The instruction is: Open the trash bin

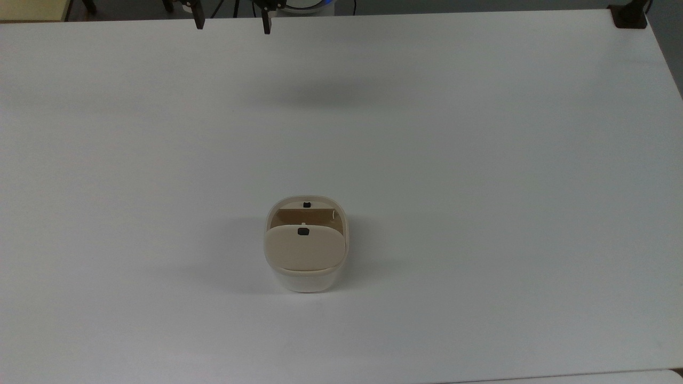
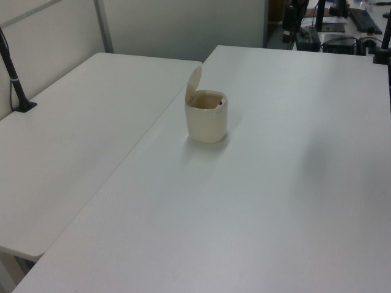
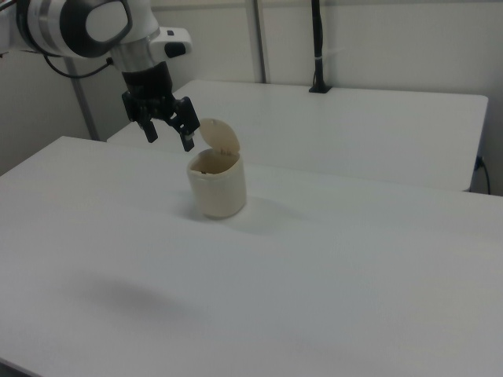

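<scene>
Fingers [image 3: 186, 136] are spread wide with nothing between them, and the gripper [image 3: 167, 133] hangs in the air well off the trash bin [image 1: 306, 250], which sits mid-table [image 1: 480, 160]. Its lid [image 2: 193, 85] is already flipped up, inside showing, so I'd say the job looks basically done, nothing obvious left

Two white tables stood edge to edge: the main table [image 2: 263, 201] and a second table [image 2: 73, 128] at the left view's left, a thin seam between them. A black pole [image 3: 317, 47] was clamped at the second table's far edge. Plain pale partition walls [image 3: 377, 43] with grey metal uprights [image 2: 102, 25] stood behind. Dark equipment and cables [image 2: 339, 27] sat beyond the main table. Lighting was even and diffuse.
</scene>
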Robot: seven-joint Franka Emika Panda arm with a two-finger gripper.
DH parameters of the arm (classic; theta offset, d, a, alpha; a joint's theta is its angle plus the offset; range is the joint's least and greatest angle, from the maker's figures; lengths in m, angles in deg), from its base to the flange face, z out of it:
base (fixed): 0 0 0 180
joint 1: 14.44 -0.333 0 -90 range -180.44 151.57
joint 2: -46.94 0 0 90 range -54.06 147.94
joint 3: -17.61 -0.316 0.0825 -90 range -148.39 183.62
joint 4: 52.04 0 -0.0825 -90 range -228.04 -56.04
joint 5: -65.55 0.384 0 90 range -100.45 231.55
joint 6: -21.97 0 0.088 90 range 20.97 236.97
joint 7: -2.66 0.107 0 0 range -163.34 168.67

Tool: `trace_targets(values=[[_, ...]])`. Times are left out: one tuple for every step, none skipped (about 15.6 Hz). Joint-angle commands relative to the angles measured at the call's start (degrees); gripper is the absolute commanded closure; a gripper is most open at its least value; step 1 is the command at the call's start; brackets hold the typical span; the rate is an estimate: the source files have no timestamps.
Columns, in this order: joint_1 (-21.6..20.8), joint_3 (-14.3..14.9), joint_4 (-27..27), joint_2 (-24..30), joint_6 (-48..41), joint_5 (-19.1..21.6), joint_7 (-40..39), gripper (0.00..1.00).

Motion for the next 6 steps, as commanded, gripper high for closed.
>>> trace_targets(values=[[-1.7,1.1,1.3,-0.8,-2.1,0.4,-0.5,0.0],[-1.7,1.1,1.3,-0.8,-2.0,0.4,-0.8,0.0],[-1.7,1.1,1.2,-0.8,-1.8,0.4,-1.0,0.0],[-1.7,1.1,1.2,-0.8,-1.9,0.5,-1.0,0.0],[-1.7,1.1,1.2,-0.7,-2.0,0.6,-1.1,0.0],[-1.7,1.1,1.2,-0.7,-1.9,0.6,-1.4,0.0]])
